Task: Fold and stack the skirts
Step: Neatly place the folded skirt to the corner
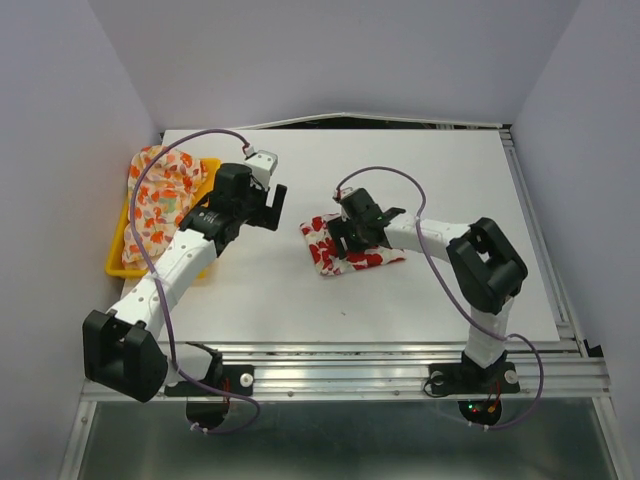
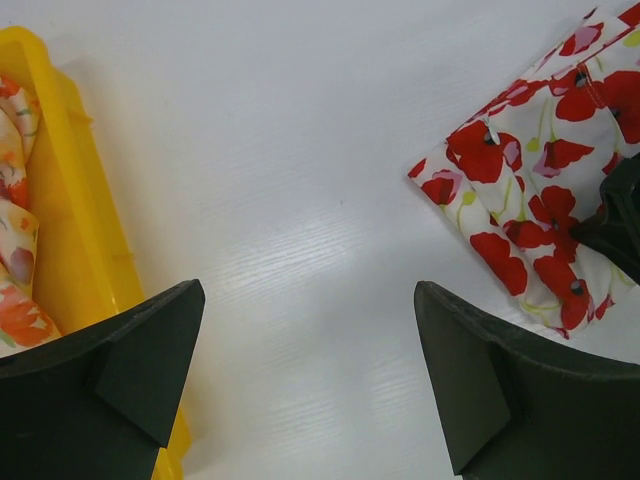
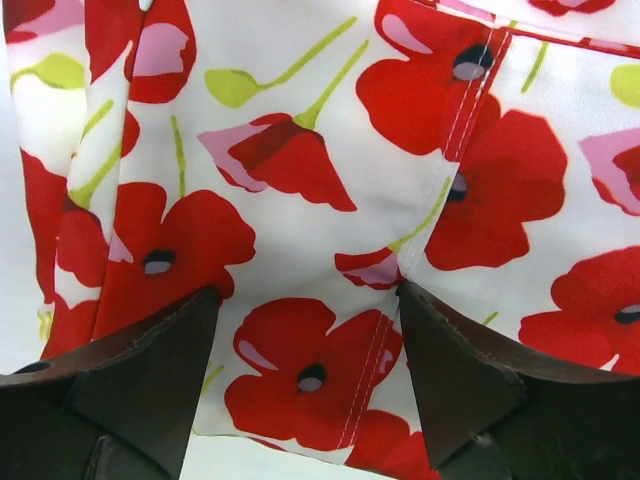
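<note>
Cream printed skirt (image 1: 160, 198) is bunched up in the yellow tray (image 1: 116, 264), heaped over its far end. The folded poppy skirt (image 2: 520, 225) lies flat on the white tabletop (image 1: 440, 190), well to the right of the tray. My right hand (image 3: 310, 295) sits right on it, fingers apart, pinching nothing. Left hand (image 2: 310, 300) is wide open and empty, between tray and poppy skirt. Pale grey walls all round.
</note>
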{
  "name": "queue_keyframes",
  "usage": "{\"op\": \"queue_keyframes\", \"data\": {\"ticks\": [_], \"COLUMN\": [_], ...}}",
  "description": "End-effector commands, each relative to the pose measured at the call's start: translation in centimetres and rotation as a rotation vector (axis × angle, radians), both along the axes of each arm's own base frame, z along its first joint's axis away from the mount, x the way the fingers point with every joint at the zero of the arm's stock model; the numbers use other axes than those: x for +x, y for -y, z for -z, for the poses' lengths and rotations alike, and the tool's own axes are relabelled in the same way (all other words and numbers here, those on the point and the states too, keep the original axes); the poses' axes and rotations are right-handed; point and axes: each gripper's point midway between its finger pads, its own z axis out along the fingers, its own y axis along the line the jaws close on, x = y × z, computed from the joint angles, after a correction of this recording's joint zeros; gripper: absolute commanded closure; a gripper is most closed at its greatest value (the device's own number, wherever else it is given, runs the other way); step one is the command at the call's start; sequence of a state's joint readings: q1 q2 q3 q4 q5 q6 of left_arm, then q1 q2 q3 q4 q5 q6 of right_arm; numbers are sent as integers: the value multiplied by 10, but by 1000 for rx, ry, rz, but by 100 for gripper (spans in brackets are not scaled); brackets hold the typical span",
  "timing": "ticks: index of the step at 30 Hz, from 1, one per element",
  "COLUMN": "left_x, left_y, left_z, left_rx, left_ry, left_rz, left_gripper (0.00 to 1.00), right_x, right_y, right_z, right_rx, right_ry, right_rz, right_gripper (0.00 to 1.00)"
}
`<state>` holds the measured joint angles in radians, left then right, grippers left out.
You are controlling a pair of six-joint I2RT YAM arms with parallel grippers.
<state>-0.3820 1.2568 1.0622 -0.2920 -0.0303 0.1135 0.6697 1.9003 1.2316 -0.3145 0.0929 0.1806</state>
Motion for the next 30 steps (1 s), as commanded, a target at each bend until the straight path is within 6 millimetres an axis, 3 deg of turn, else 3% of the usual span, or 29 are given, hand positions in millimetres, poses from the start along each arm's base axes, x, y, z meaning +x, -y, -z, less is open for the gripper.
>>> {"op": "queue_keyframes", "data": {"ticks": [1,2,5,6,10,14,17,20,22,28,30], "left_x": [9,8,7,6,5,6,6,5,4,3,3], "left_y": [-7,-9,-11,-11,-7,-4,-4,-4,-3,4,6], "left_z": [-23,-23,-22,-22,-22,-22,-20,-15,-11,-7,-16], "left_rx": [22,36,53,59,51,44,51,56,52,24,11], "left_ry": [48,46,44,47,47,42,34,26,22,10,33], "left_rz": [-25,-20,-11,-1,27,41,46,51,57,81,86], "left_gripper": [2,2,2,2,2,2,2,1,1,2,2], "right_x": [-24,-30,-40,-47,-65,-74,-102,-126,-130,-106,-93], "right_y": [75,101,146,174,237,279,314,332,337,339,340], "right_z": [41,38,33,30,19,8,15,25,25,3,-13], "right_rx": [-235,-259,-286,-297,-330,-326,-352,-351,-334,-308,-299], "right_ry": [-111,-138,-175,-192,-228,-250,-299,-348,-346,-274,-239], "right_rz": [52,54,60,70,115,139,173,199,220,267,277], "right_gripper": [23,23,24,24,24,27,27,27,27,24,17]}}
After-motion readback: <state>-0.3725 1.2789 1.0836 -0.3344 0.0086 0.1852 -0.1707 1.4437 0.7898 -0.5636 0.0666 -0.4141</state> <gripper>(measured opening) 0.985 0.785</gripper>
